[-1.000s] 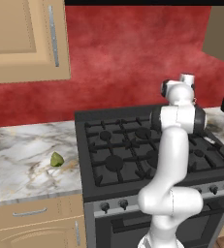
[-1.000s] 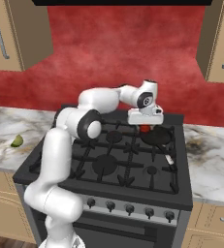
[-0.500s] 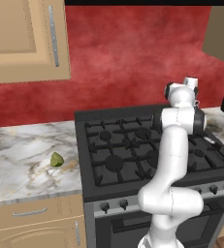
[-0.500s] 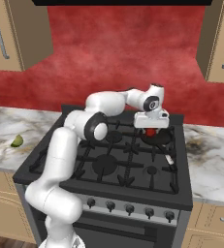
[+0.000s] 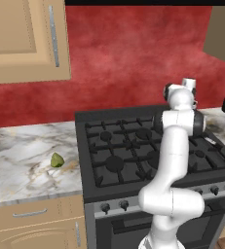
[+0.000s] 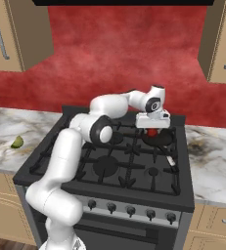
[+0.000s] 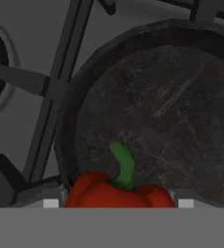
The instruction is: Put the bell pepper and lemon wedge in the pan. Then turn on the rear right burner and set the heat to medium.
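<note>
My gripper [image 6: 153, 128] is shut on the red bell pepper [image 6: 152, 131] and hangs just above the black pan [image 6: 162, 140] on the rear right burner. In the hand view the bell pepper [image 7: 118, 190], green stem up, sits between the fingertips [image 7: 50, 203] over the near-left part of the pan [image 7: 176, 106], whose scratched floor is bare. The pan's thin grey handle [image 6: 171, 160] points toward the stove front. The yellow-green lemon wedge [image 5: 57, 160] lies on the marble counter left of the stove, also visible as the lemon wedge [image 6: 17, 142] in the right base view.
The black stove [image 6: 114, 166] has raised grates and a row of knobs [image 6: 129, 209] along its front. Marble counter [image 5: 21, 165] runs on both sides. Wooden wall cabinets [image 5: 26, 39] hang above the left counter, and a red wall stands behind the stove.
The arm has shifted the bell pepper slightly and lowered it a little over the pan. The lemon wedge has not moved.
</note>
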### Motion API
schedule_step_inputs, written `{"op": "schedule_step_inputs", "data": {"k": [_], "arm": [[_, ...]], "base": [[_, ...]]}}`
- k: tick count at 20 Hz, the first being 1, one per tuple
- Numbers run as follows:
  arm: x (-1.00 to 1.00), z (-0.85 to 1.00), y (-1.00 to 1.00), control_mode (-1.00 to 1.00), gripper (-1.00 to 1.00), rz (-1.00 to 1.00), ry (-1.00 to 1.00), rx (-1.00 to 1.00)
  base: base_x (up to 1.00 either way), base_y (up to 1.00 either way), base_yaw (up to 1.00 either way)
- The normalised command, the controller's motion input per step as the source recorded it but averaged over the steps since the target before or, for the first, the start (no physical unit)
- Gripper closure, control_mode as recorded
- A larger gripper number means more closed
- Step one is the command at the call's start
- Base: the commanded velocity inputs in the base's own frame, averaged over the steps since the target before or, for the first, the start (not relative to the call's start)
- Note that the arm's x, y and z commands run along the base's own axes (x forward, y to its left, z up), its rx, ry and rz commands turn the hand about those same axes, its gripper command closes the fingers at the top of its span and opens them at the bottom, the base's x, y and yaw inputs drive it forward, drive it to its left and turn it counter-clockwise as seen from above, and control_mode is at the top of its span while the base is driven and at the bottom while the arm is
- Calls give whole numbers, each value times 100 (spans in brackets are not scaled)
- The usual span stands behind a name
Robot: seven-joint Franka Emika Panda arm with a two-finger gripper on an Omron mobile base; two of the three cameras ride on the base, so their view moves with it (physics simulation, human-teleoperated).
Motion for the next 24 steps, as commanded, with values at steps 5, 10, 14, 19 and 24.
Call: {"op": "schedule_step_inputs", "data": {"k": [5,10,14,19,24], "arm": [[23,-14,-5,-100,100,0,0,0],[8,-19,-8,-100,100,0,0,0],[1,-29,-5,-100,100,0,0,0],[0,-6,-2,-100,100,0,0,0],[0,0,0,-100,-100,0,-1,0]], "base": [[0,0,0],[0,0,0],[0,0,0],[0,0,0],[0,0,0]]}}
